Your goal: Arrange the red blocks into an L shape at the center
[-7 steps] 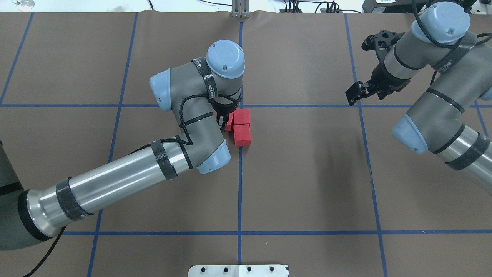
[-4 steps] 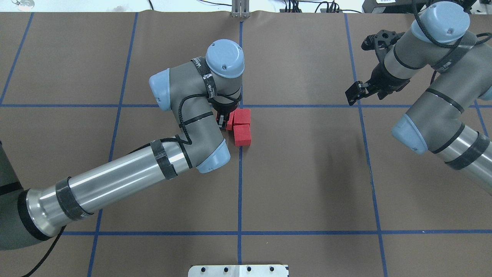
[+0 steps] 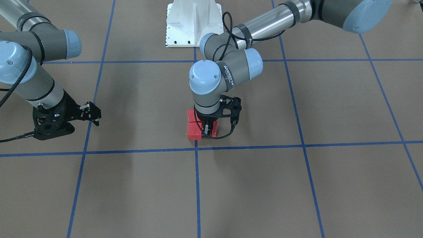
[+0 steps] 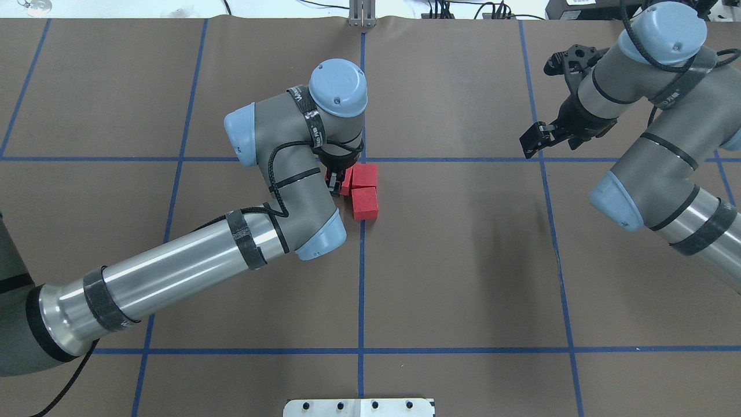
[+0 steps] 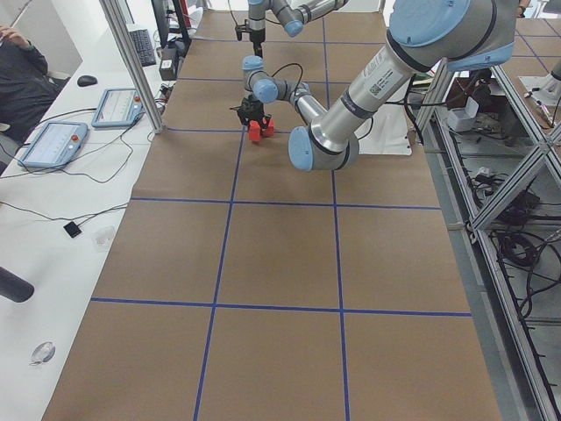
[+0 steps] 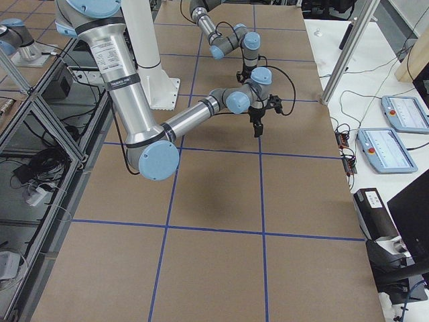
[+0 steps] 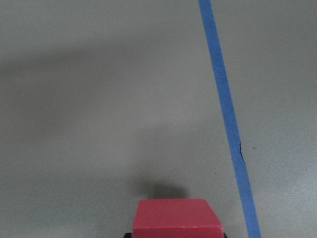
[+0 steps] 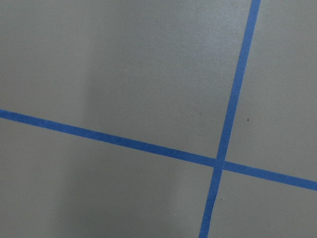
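Left pincer (image 4: 337, 179): closed narrow on the third red block (image 4: 346, 183), fingers pointing straight down.
Around: a brown gridded sheet (image 4: 463, 260) crossed by blue tape (image 4: 463, 159); a white base plate (image 4: 359, 407) sat at the 6 o'clock edge of the overhead view.
In the way: the left arm's grey wrist (image 4: 324, 133) covered most of the gripped block from overhead.
Red blocks (image 4: 365, 196): two stood in a touching column just at 12 o'clock of the center (image 4: 362, 159), on the vertical tape line. The gripped one sat at 9 o'clock of the upper one, seemingly touching it.
Right pincer (image 4: 532, 141): fingers spread, empty, well apart at 3 o'clock, above another tape crossing (image 8: 218, 161).
Materials: matte, plain-faced cubes; smooth sheet; black pincers.
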You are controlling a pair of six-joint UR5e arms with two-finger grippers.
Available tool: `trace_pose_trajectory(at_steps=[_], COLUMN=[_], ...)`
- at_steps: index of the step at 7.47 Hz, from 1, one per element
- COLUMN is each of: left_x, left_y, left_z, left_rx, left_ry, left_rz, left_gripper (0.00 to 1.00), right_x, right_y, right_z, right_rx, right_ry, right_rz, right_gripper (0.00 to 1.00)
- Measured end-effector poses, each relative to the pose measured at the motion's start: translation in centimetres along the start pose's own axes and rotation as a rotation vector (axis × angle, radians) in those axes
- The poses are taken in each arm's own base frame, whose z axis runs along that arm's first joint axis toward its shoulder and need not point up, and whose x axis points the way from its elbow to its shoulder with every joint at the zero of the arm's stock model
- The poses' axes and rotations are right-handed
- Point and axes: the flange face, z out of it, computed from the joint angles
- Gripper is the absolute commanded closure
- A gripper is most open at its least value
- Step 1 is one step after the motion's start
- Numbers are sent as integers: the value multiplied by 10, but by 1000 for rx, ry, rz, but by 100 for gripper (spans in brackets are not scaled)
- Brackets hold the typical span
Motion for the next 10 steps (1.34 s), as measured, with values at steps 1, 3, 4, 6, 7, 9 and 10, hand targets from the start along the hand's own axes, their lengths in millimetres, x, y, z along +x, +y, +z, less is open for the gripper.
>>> trace_pose_trajectory(at_steps=[1,3,4,6,7,9,10], left_x=[0,0,0,0,0,2,6], left_y=[0,0,0,0,0,-4,-13], left_z=[0,0,0,0,0,-3,-12], left_rx=[0,0,0,0,2,18,44], left_ry=[1,1,1,1,0,-7,-16], left_rz=[1,4,6,8,11,1,-18], left_gripper=[35,30,30,0,0,0,0], right_x=[0,0,0,0,0,-3,-7], right_y=[0,0,0,0,0,-1,-3], right_z=[0,0,0,0,1,-1,-3], right_rx=[0,0,0,0,-1,0,5], right_ry=[0,0,0,0,0,-3,-8], right_rz=[0,-1,-1,0,0,-3,-7], right_gripper=[1,1,1,1,1,1,1])
